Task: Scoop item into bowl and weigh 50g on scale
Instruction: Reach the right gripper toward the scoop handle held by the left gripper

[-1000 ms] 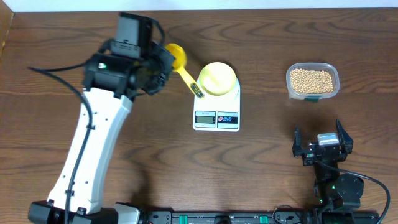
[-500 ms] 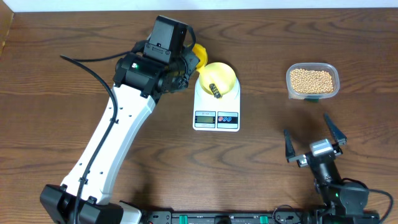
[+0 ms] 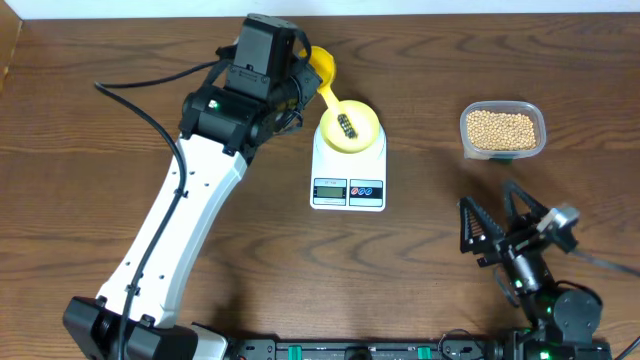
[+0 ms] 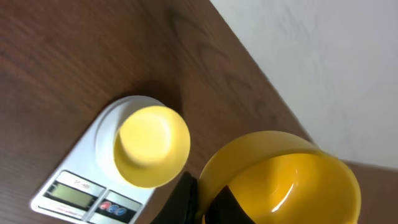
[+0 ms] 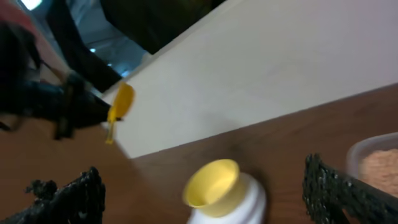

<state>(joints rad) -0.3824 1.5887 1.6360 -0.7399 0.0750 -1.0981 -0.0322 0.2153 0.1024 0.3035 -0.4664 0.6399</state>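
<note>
The pale-yellow bowl stands on the white scale; no beans show in it. It also shows in the left wrist view and the right wrist view. My left gripper is shut on the bright yellow scoop, gripping next to its cup. The scoop's handle end hangs over the bowl. The cup looks empty. The tan beans fill a clear tub at the right. My right gripper is open and empty, tilted up, in front of the tub.
The scale's display and its red and blue buttons face the table's front. The clear tub's rim is near the right back. A pale wall runs behind the table's far edge. A black cable trails left of the left arm.
My left arm has swung right with the scoop, from left of the scale until the handle hangs over the bowl. My right gripper has tilted upward and turned.
</note>
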